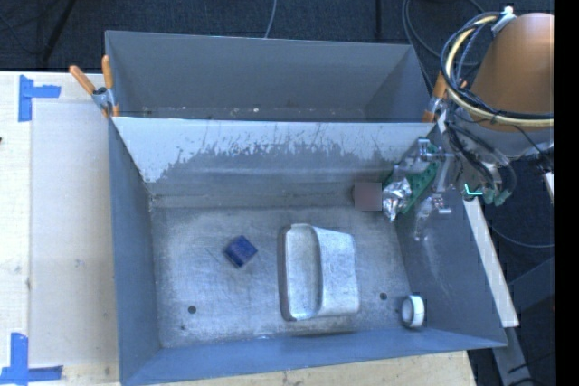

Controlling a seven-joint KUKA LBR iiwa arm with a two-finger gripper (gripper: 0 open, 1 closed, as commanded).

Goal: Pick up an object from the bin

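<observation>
Here, low against the right wall of the grey bin (262, 86), we find the gripper (418, 199) close to the far right corner of the floor. We cannot tell whether its jaws are open or closed. A crumpled silvery-green scrap (396, 197) sits right against it on the view's left, and we cannot tell whether it is held. Just beyond the scrap, farther left, lies a small brownish block (366, 194) at the foot of the far wall.

We judge that the coming move turns on this line: scrap, then block, both to the gripper's left. The other things lie well apart toward the near wall: a white ring (412, 311) in the near right corner, a clear tray (318, 272) with its long axis running far to near, and a blue cube (240, 250) left of the tray.
</observation>
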